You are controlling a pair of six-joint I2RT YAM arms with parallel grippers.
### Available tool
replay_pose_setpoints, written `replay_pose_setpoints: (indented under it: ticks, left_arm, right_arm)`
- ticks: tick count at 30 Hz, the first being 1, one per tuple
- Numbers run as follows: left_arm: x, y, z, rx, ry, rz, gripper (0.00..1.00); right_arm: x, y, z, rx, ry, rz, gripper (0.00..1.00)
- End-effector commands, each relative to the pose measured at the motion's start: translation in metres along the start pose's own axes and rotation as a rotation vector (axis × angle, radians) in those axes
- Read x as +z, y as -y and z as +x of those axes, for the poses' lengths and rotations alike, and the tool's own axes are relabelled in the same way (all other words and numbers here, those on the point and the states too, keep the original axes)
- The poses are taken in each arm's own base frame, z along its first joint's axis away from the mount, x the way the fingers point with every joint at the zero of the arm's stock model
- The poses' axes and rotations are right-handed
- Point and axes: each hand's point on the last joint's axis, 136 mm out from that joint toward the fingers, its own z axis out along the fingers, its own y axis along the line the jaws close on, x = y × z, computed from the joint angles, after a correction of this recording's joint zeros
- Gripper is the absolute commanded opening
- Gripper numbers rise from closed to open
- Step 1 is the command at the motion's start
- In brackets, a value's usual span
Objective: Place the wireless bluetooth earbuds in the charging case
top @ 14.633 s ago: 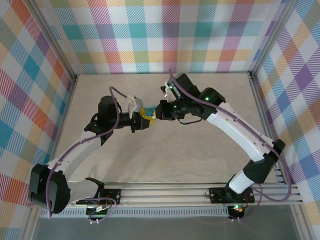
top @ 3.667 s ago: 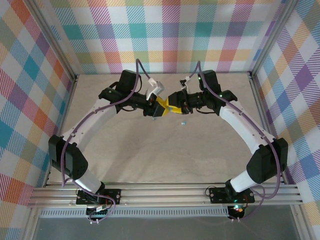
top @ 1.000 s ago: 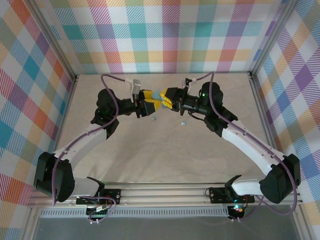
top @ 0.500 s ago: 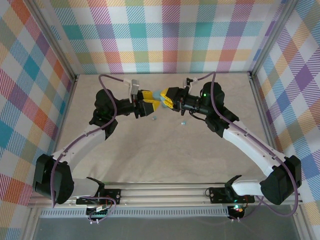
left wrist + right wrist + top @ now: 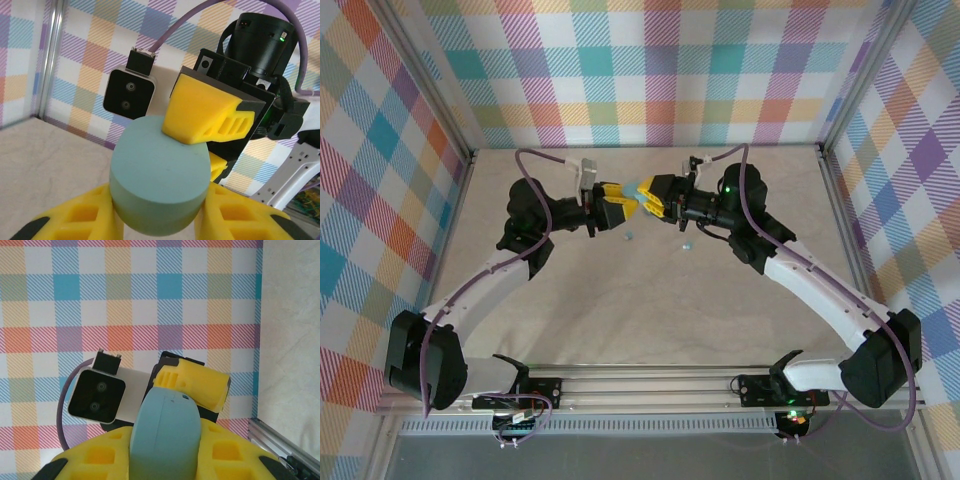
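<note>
Task status: early stage, with no earbud seated. The charging case is off the table, held in mid-air between the two arms toward the far side of the workspace. The left claw is closed narrow on one end of the case, and the right claw is closed narrow on the opposite end. One earbud lies loose on the table just below the claws, and a second earbud lies near it to the right; the two are apart. The overhead view gives the position of the earbuds and of the case over the table. The wrist views give the grip detail. The left wrist view shows the case wedged between its own yellow fingers, with a finger of the right claw pressed on the top edge. The right wrist view shows the case edge-on between its own fingers. The lid appears shut. Judged remaining: open the lid, pick up each earbud, seat it.
</note>
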Motion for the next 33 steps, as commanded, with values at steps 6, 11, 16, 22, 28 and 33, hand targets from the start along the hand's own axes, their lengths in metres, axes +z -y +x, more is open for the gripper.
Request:
replay_pose_setpoints:
  ticks: [6,11,16,22,28,33]
  left_arm:
    - [-0.007,0.023,-0.019,0.086,0.020,0.030,0.10]
    - [-0.012,0.028,-0.012,0.099,-0.024,0.003,0.03]
    - [-0.018,0.032,0.001,0.111,-0.099,-0.012,0.00]
    - [-0.022,0.036,0.010,0.107,-0.161,-0.006,0.00]
    - [-0.026,0.044,0.016,0.122,-0.233,0.008,0.00]
    - [-0.029,0.047,0.018,0.121,-0.245,0.010,0.00]
  right_arm:
    - [0.005,-0.013,0.017,-0.034,-0.053,-0.023,0.11]
    - [-0.003,0.000,0.016,-0.093,-0.021,0.055,0.40]
    - [-0.017,-0.002,0.015,-0.211,0.011,0.109,0.63]
    - [-0.049,-0.009,0.012,-0.482,0.087,0.203,0.76]
    - [-0.063,-0.016,0.016,-0.811,0.054,0.259,0.78]
    - [-0.050,-0.007,0.033,-0.996,-0.147,0.267,0.76]
